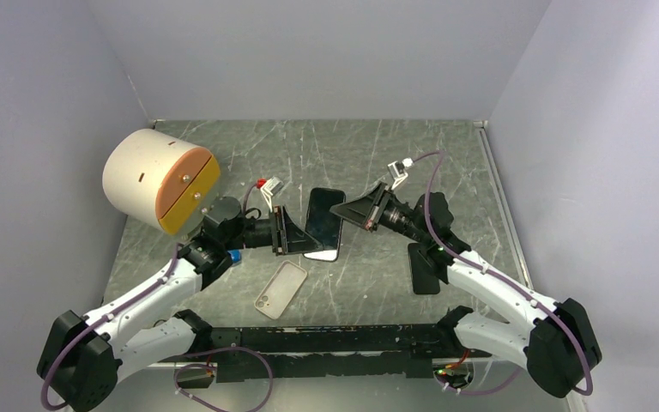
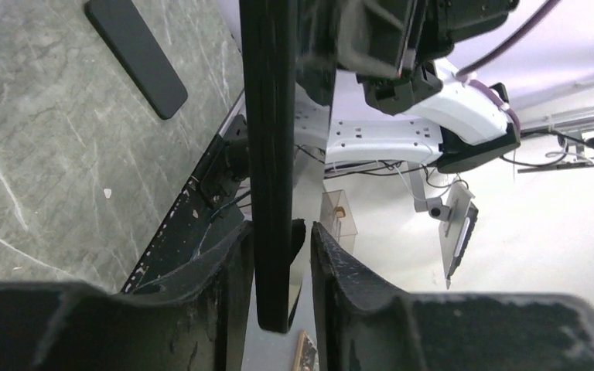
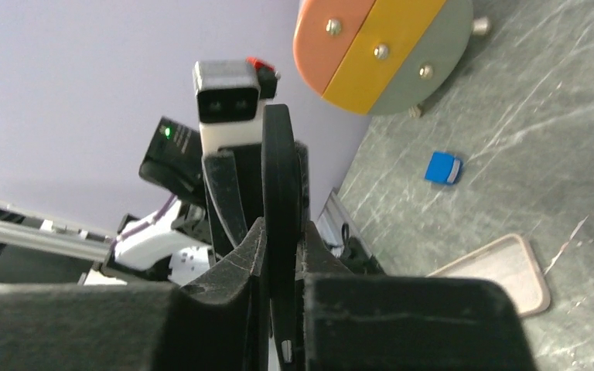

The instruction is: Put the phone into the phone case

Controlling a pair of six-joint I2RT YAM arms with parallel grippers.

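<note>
Now the right gripper (image 1: pixel 349 213) clamps the phone (image 1: pixel 324 221). The left gripper (image 1: pixel 281 230) straddles its opposite edge, fingers narrow, contact unclear. The phone case (image 1: pixel 281 289) lies near the phone.

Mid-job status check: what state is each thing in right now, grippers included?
phone: off the table, edge-on between both grippers.
right gripper: shut on the phone.
left gripper: open, jaws around the phone with a gap at one finger.
phone case: empty, lying flat on the table.
second black phone: lying flat on the table, not held.
</note>
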